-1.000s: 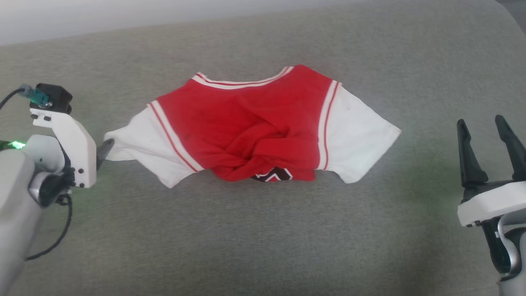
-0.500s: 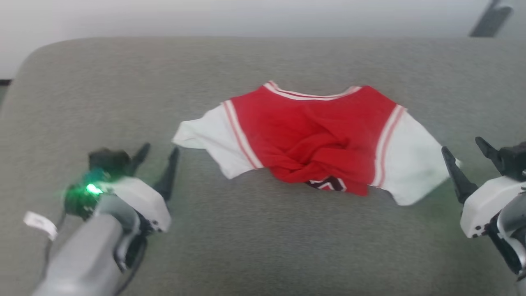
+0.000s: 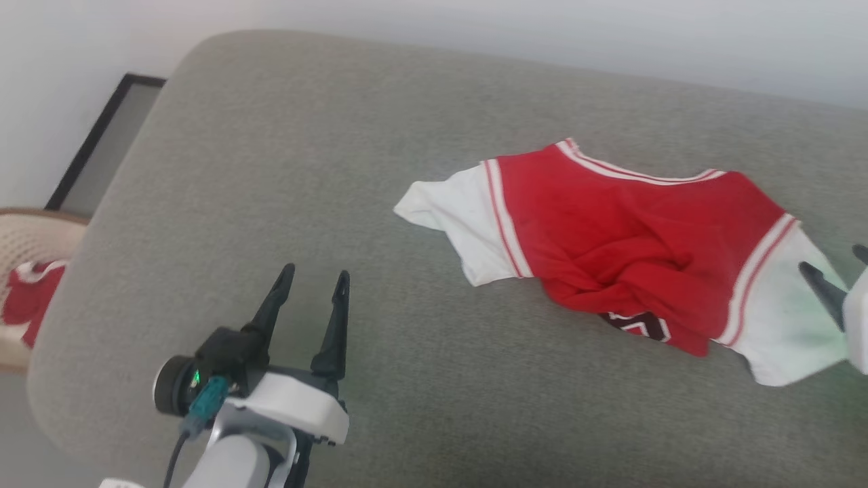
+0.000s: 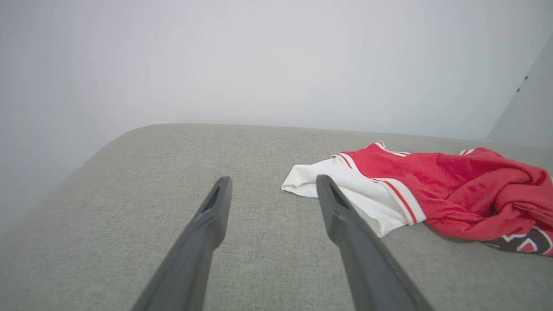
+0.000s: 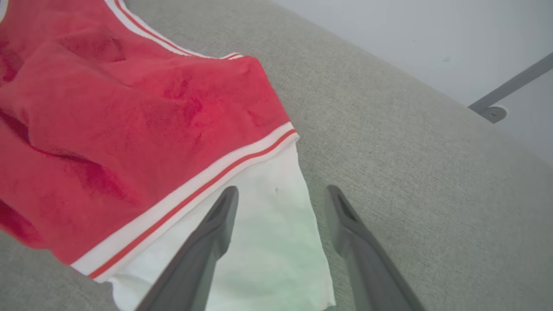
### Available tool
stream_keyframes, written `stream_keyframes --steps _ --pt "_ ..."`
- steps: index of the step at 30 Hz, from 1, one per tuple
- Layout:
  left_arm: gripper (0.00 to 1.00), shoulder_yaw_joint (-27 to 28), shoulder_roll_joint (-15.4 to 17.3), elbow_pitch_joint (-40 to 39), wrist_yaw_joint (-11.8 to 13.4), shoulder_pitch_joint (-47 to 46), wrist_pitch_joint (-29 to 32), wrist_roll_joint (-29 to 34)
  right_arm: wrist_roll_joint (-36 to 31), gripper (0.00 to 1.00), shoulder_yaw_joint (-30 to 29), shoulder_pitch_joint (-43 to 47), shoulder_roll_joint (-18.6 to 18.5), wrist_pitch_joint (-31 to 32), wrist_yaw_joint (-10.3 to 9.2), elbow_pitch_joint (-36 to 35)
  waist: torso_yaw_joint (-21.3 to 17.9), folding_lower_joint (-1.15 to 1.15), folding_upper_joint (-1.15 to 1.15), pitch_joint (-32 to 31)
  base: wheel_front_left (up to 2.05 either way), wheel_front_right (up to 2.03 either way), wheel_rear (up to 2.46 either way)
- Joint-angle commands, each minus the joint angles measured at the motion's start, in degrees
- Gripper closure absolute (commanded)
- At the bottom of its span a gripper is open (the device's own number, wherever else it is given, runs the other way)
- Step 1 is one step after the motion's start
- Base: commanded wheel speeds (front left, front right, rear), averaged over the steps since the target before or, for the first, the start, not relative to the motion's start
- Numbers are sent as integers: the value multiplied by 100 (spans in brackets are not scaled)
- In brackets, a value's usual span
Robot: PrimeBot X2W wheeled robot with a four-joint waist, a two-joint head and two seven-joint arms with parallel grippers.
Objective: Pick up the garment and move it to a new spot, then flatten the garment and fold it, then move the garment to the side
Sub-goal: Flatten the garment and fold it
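1. Both sets of jaws are spread wide and empty: left gripper (image 3: 317, 271) well apart from the garment (image 3: 630, 230), right gripper (image 5: 281, 190) above its white sleeve (image 5: 276, 242).
2. The garment is seen crumpled on the grey cushion (image 3: 271, 169).
3. Sleeve edges should be pinched low.

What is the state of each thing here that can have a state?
garment: lying crumpled on the grey cushion, not folded, not held
left gripper: open, empty, apart from the garment
right gripper: open, over a white sleeve's edge
basket: holds red and white cloth
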Motion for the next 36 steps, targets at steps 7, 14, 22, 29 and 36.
stream_keyframes --steps 7,14,22,29,36 --pt "0 631 -482 -539 -456 549 -26 789 956 0 523 -519 -820 982 -10 378 324 0 0 283 0 0 0" --pt "0 1034 -870 -621 -817 556 -27 1117 1387 0 922 -925 -1168 1474 -10 582 428 0 0 584 0 0 0" --pt "0 1325 -1158 -497 -1280 337 -27 1398 1911 3 1617 -1112 -1336 1959 -10 600 412 0 0 844 0 0 0" --pt "0 1039 -869 -176 -1629 -494 -27 1505 1912 100 1812 -1376 -1285 1613 -11 703 248 0 0 950 0 0 0" --pt "0 -654 84 698 -1663 -2566 454 526 1973 100 2060 -1696 -1275 1502 -17 772 66 0 0 1163 0 0 0"
